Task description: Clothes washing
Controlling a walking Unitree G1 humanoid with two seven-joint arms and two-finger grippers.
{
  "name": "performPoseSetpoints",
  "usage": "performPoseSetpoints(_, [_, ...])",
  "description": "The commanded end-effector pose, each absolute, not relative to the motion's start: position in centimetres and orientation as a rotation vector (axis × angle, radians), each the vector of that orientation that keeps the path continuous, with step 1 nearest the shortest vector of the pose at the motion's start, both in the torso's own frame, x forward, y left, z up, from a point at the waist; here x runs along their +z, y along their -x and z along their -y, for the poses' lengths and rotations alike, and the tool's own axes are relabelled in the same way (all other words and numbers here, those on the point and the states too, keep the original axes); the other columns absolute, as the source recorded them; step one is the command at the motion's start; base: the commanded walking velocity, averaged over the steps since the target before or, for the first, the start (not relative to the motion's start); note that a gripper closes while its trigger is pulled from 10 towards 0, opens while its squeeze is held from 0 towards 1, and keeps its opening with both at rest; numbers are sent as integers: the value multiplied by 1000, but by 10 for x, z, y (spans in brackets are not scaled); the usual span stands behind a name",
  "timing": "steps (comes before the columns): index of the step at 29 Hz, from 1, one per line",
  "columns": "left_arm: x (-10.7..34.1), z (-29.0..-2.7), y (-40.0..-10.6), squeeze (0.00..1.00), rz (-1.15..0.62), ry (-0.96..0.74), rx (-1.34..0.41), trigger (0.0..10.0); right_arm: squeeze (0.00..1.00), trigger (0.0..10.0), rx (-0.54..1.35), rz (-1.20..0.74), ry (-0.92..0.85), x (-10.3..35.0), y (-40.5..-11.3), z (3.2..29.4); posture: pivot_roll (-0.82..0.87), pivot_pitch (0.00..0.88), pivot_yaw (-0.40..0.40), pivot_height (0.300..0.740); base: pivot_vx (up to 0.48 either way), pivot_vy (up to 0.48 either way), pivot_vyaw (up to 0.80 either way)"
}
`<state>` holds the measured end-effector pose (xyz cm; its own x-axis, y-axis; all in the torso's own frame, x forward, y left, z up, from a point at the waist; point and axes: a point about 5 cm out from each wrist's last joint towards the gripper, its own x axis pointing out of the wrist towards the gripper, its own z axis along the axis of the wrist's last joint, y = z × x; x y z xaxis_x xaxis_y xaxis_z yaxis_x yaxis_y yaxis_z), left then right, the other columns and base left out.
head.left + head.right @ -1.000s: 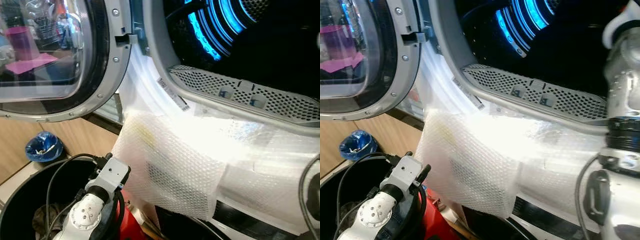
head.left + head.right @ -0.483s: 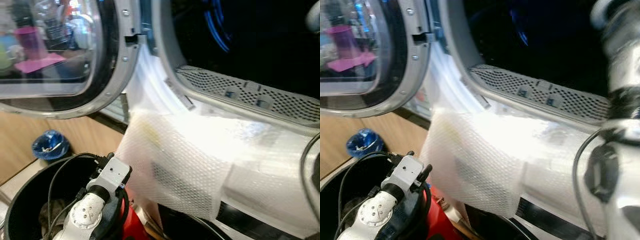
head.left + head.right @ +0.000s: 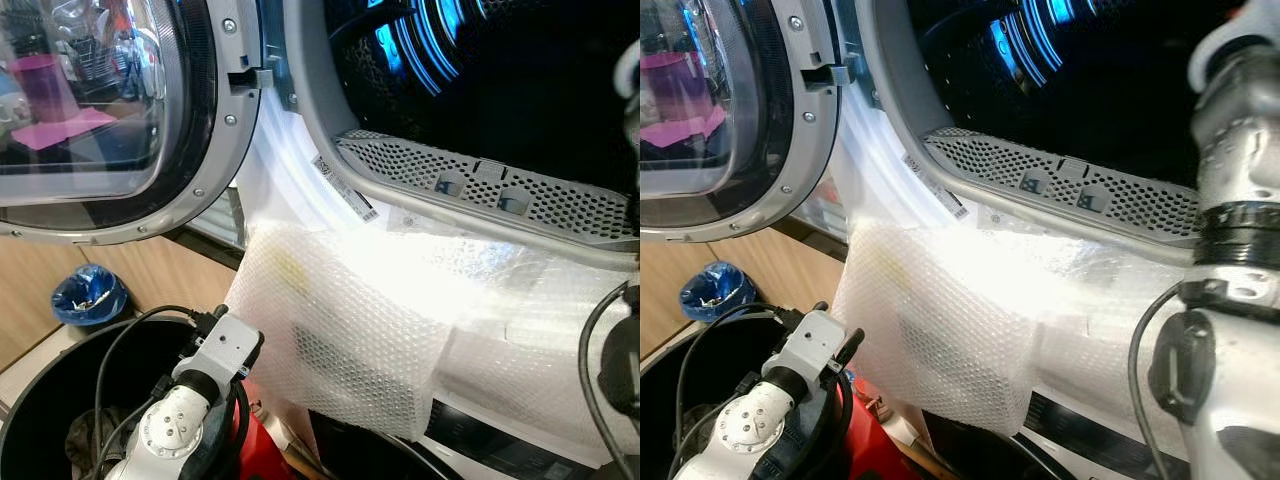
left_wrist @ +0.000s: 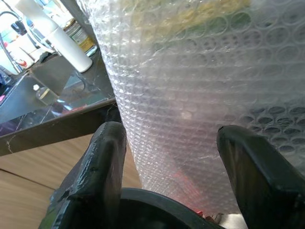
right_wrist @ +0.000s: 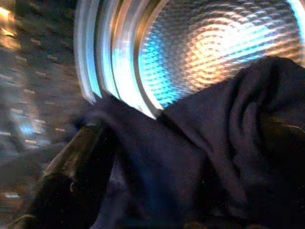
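The washing machine's drum opening (image 3: 520, 80) is dark with blue light rings, and its round door (image 3: 100, 110) stands swung open on the left. My right arm (image 3: 1230, 300) reaches up into the drum. In the right wrist view, a dark garment (image 5: 209, 143) lies draped between the fingers of the right gripper (image 5: 181, 124), which stand wide apart before the lit drum wall (image 5: 209, 43). My left arm (image 3: 185, 420) hangs low over a black basket (image 3: 60, 400) holding crumpled clothes (image 3: 85, 440). The left gripper (image 4: 167, 138) is open and empty, facing bubble wrap.
A sheet of bubble wrap (image 3: 350, 320) hangs over the washer's front below the perforated rim (image 3: 480, 185). A small bin with a blue bag (image 3: 88, 295) sits on the pale floor to the left. Something red (image 3: 262, 455) lies beside the basket.
The head view swung sideways and blurred, then came back to nearly the same framing. My right arm sits slightly further into the picture. The left arm has not moved.
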<state>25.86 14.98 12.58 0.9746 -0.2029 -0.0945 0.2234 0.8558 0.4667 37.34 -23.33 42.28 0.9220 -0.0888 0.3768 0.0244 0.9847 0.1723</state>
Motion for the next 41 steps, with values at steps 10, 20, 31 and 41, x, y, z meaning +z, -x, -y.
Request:
performPoseSetpoints(10, [124, -149, -257, 0, -47, -512, -232, 10000, 0, 10000, 222, 849, -256, 458, -318, 237, -2, 81, 21, 740, 0, 0, 0])
performPoseSetpoints(20, [125, -148, -257, 0, -39, -509, -239, 10000, 0, 10000, 563, 889, -269, 440, -291, 217, -2, 82, 19, 740, 0, 0, 0])
performPoseSetpoints(31, [123, -148, -258, 0, -42, -505, -240, 10000, 0, 10000, 1570, 649, -605, 378, -205, 113, -20, 90, 14, 740, 0, 0, 0])
performPoseSetpoints(41, [130, -150, -256, 0, -4, -490, -210, 10000, 0, 10000, 1611, -144, -757, 216, -183, 99, 0, 92, -7, 740, 0, 0, 0])
